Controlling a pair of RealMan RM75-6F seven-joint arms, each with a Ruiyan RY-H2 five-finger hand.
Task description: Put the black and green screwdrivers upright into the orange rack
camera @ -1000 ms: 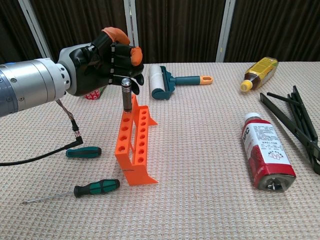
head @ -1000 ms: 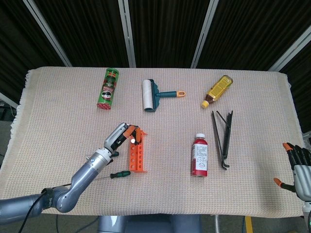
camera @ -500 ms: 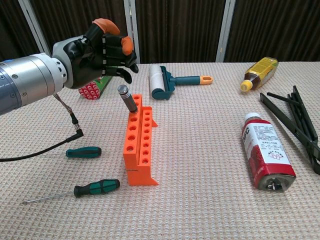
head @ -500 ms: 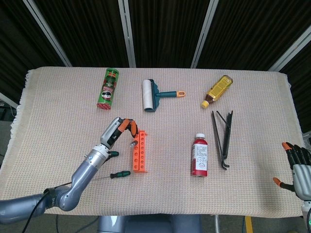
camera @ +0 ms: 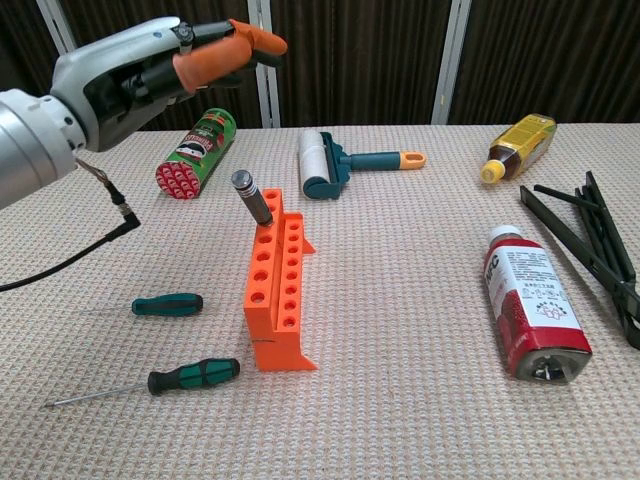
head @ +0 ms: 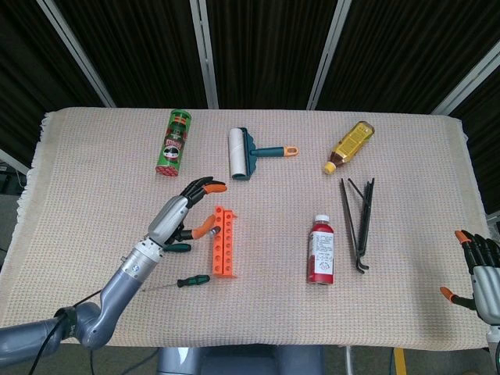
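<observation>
The left robot hand [camera: 150, 65] is seen raised above the cloth-covered worktop [camera: 420, 300] at the left, its orange-tipped fingers [camera: 250, 42] spread apart and nothing held in them. Below it, a short dark-green-handled screwdriver [camera: 167, 304] is laid flat on the worktop, and nearer the front edge a black and green screwdriver with a thin bare shaft [camera: 150, 382] is laid flat as well; both are apart from the hand. Just to their right the orange plastic rack with two rows of holes [camera: 277, 295] is stood on the worktop, and a black-handled, metal-capped tool [camera: 254, 198] is lodged in its far end, tilted towards the left rather than upright, below and to the right of the fingertips and not touched by them. Behind the rack a green snack tube [camera: 194, 149] and a white lint roller with a teal handle [camera: 340, 164] are laid down. Further right, a red-labelled bottle [camera: 531, 304] is laid on its side. At the far right, in the head view, the right robot hand [head: 478, 275] is seen at the worktop's edge, fingers apart and empty.
</observation>
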